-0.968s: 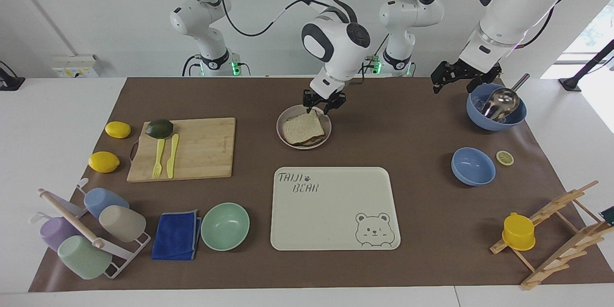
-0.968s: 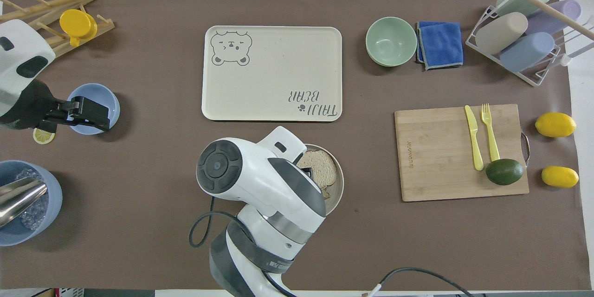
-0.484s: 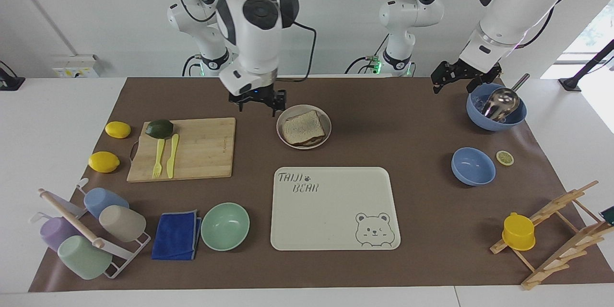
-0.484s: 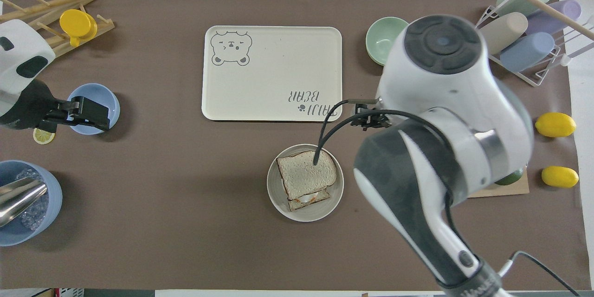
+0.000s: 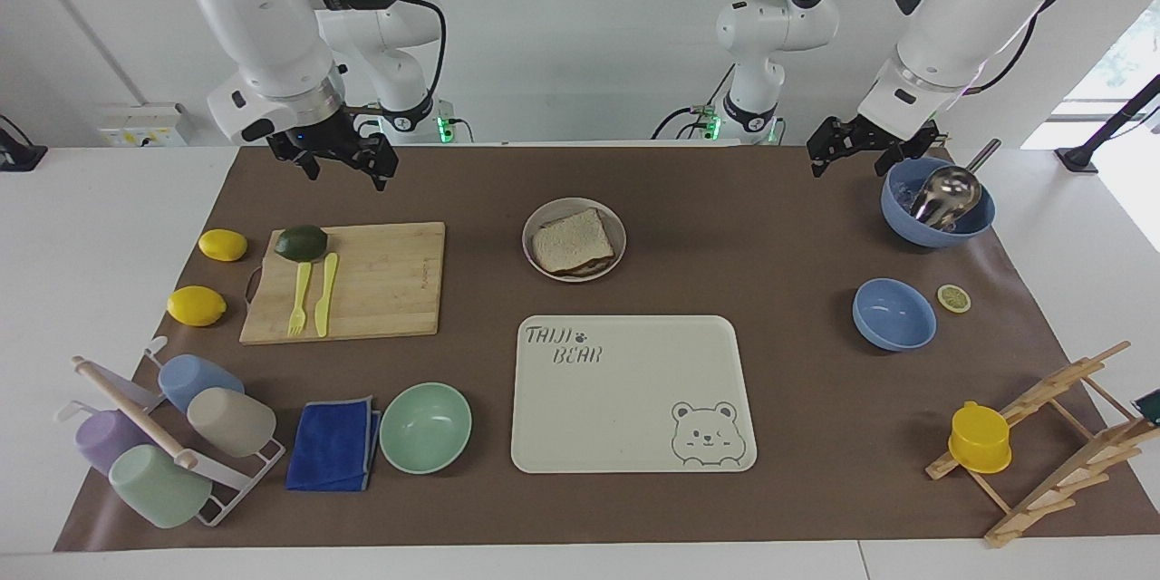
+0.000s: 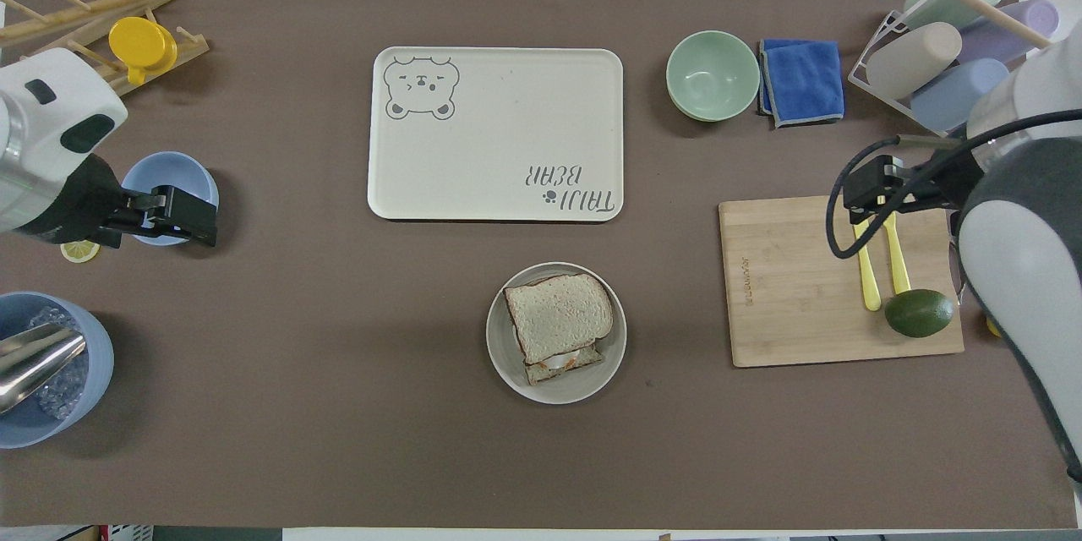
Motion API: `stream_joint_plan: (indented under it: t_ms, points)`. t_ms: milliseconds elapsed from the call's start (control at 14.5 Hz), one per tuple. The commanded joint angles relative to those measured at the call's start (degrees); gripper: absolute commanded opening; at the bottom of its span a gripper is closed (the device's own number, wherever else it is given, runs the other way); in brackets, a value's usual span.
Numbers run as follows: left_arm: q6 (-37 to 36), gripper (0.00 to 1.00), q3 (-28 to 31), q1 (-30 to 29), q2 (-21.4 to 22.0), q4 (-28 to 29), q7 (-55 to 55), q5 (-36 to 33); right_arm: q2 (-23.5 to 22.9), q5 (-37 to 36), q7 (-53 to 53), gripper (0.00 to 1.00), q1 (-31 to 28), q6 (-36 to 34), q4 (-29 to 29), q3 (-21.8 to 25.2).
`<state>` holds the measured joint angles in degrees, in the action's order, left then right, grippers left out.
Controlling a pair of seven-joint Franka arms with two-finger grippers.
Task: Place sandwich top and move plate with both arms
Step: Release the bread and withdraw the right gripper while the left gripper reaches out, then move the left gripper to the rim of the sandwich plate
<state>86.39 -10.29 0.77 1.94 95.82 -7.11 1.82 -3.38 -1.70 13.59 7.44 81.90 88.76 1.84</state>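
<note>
The sandwich top (image 5: pixel 572 239) lies on the lower slice and filling on the plate (image 5: pixel 546 209), in the middle of the mat; the overhead view shows the sandwich top (image 6: pixel 559 316) and the plate (image 6: pixel 585 384) too. My right gripper (image 5: pixel 349 174) is open and empty, raised over the cutting board's edge toward the right arm's end; it also shows in the overhead view (image 6: pixel 852 193). My left gripper (image 5: pixel 849 165) is open and empty, raised beside the blue bowl with the ladle; in the overhead view (image 6: pixel 199 225) it is over the small blue bowl's edge.
The cream bear tray (image 5: pixel 634 399) lies farther from the robots than the plate. A cutting board (image 5: pixel 381 281) holds an avocado, fork and knife. A mint bowl (image 5: pixel 425 428), blue cloth, cup rack, blue bowls (image 5: pixel 894 314), and a wooden rack (image 5: pixel 1060 435) stand around.
My right gripper left the plate, with the bread slice staying on the sandwich, and swung up and away toward the right arm's end. The left arm barely moved.
</note>
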Motion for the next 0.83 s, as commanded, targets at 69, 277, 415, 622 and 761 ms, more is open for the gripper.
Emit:
stream_joint_plan:
  t_ms: [69, 277, 415, 622, 761]
  points:
    - [11.23, 1.0, 0.01, 7.03, 5.53, 14.27, -9.04, 0.63, 1.26, 0.82, -10.68, 1.0, -3.14, -2.08, 0.61, 0.87]
    - [16.61, 1.0, 0.01, 8.72, 5.19, 19.99, -9.51, 4.94, 1.98, 0.12, -12.26, 1.0, -3.74, -1.57, 2.21, 1.23]
    - [22.74, 1.0, -0.08, 11.6, 4.92, 25.18, -10.81, 5.12, 1.54, -4.52, -13.06, 1.0, -4.37, -1.21, 1.42, 1.06]
    - [34.52, 1.0, 0.01, 19.96, 2.12, 31.6, -17.92, 5.12, 3.47, -0.42, -13.06, 1.0, -4.54, -1.48, 2.81, 1.41]
    - [39.19, 1.0, -0.08, 21.9, -1.13, 32.93, -18.38, 6.26, 3.47, -0.24, -13.76, 1.0, -5.33, -1.39, 2.91, 1.5]
